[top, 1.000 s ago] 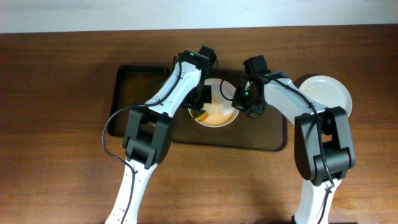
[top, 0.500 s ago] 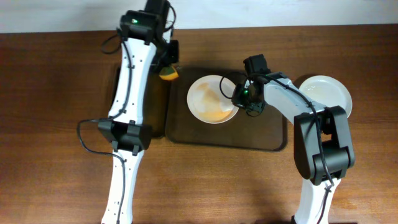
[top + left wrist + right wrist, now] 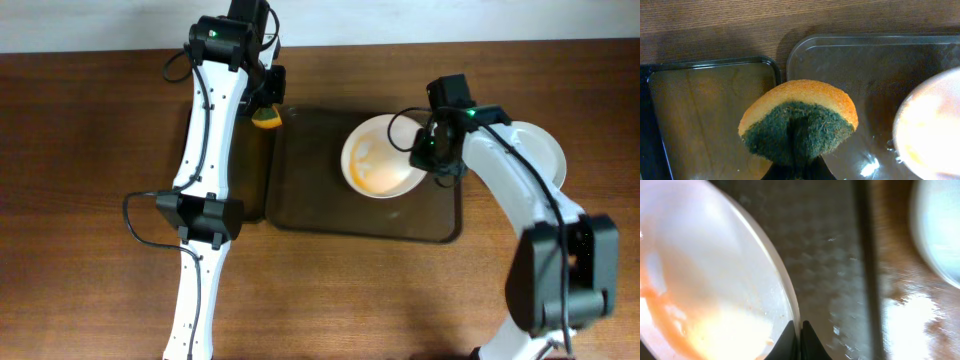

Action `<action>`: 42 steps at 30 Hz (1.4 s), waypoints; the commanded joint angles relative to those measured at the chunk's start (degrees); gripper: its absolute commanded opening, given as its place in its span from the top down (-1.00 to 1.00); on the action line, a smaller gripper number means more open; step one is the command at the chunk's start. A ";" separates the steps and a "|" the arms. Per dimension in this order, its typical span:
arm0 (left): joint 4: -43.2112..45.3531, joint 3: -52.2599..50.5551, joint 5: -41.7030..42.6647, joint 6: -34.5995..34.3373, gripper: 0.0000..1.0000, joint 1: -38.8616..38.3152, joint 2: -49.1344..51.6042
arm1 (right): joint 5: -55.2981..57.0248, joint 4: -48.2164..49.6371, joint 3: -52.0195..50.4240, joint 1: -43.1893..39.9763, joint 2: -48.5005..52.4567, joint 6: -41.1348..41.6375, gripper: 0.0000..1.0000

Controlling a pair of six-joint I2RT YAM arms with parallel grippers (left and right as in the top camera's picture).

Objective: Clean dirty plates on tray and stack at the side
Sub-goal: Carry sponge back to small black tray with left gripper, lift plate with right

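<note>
The right end effector [image 3: 800,336] is clamped on the rim of the wiped plate [image 3: 378,158], which is over the tray's [image 3: 330,215] right half and shows some orange. The left end effector [image 3: 796,165] grips a sponge [image 3: 799,120] at the tray's far-left corner, well apart from the plate. One white plate [image 3: 535,150] lies on the bench [image 3: 90,200] beside the tray, probably finished. The held one has just been wiped and is not yet stacked.

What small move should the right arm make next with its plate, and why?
Probably carry the wiped plate rightward onto the white plate beside the tray. The right gripper is shut on its rim, and the left gripper holds the sponge away near the tray's corner. Some orange shows, but the wiping seems done.
</note>
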 commanded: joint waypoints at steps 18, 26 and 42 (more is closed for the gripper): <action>-0.07 0.52 -0.26 1.11 1.00 -0.13 -0.52 | 87.06 -1.53 0.28 34.18 -8.55 -0.90 0.92; -0.07 0.52 -0.26 1.11 1.00 -0.13 -0.52 | 52.92 -1.14 0.31 26.97 -8.55 2.99 0.92; -0.07 0.52 -0.26 1.11 1.00 -0.13 -0.52 | -2.78 2.32 0.00 -38.71 -2.49 -2.51 0.92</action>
